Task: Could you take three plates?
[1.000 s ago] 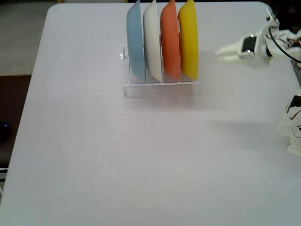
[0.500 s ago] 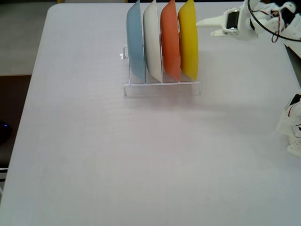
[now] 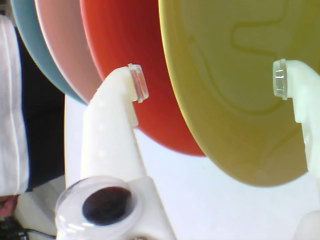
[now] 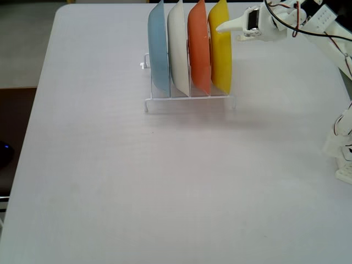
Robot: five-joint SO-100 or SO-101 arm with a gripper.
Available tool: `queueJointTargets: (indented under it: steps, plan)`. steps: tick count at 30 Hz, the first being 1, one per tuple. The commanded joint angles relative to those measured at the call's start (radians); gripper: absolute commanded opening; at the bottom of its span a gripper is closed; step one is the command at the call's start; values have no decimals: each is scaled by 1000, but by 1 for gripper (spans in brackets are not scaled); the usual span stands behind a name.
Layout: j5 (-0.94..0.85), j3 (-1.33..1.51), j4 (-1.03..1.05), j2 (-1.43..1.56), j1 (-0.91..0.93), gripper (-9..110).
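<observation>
Standing on edge in a white wire rack [image 4: 190,102] are four plates: light blue, cream-white [image 4: 179,49], orange [image 4: 199,49] and yellow [image 4: 221,52]. My gripper [image 4: 223,28] reaches in from the right at the yellow plate's upper edge. In the wrist view the gripper [image 3: 207,82] is open and straddles the rim of the yellow plate [image 3: 235,75]. One fingertip [image 3: 137,82] is in front of the orange plate [image 3: 115,35], the other [image 3: 280,77] over the yellow plate's face. The cream-white plate [image 3: 60,35] looks pinkish there.
A light blue plate [image 4: 158,49] fills the rack's leftmost slot, also visible in the wrist view [image 3: 25,20]. The white table [image 4: 165,187] stretches bare in front of the rack. The arm's base [image 4: 344,148] stands at the right edge.
The gripper has travelled left and toward the table's far side, from open table right of the rack to the yellow plate's upper edge. The plates have not moved.
</observation>
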Motion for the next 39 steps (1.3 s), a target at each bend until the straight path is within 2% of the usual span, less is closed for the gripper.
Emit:
queueJointTargets:
  steps: [1, 4, 5, 14, 20, 26, 31, 39]
  plan:
    - [2, -86, -2, 3, 9, 21]
    - [14, -109, 2, -11, 9, 3]
    - [17, -130, 17, -21, 6, 0]
    - [14, -509, 209, -98, 0, -1]
    - [123, -690, 281, -43, 5, -1]
    - [213, -690, 287, 110, -29, -1]
    - [374, -583, 299, 291, -74, -1]
    - [597, -379, 242, 532, -336, -1]
